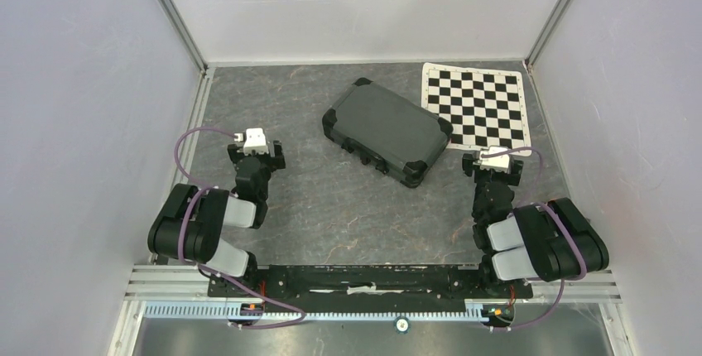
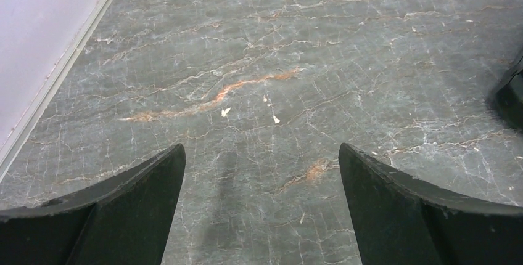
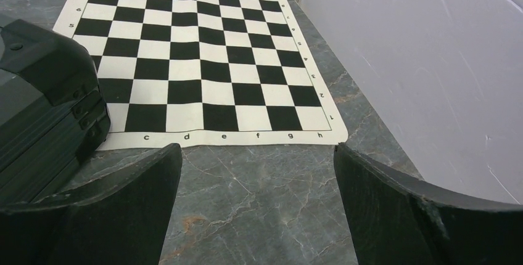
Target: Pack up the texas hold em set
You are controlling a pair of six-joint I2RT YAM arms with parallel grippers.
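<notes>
Grey marbled table (image 1: 331,207) carries all items. Left gripper (image 2: 260,149) hangs over bare surface, jaws spread wide, holding nothing. Black case (image 1: 387,131) lies shut at centre rear, set askew, its right corner at the edge of the chequered mat (image 1: 476,104). Right gripper (image 3: 256,149) sits just beside the case's near end, jaws wide apart, empty.

— What encloses the counter (image 1: 331,215)?
— Plain pale walls (image 1: 348,0) on three sides, with metal posts (image 1: 172,12) at the far corners.
— And its surface?
— Grey, veined like marble with rusty streaks; possibly a printed sheet.
</notes>
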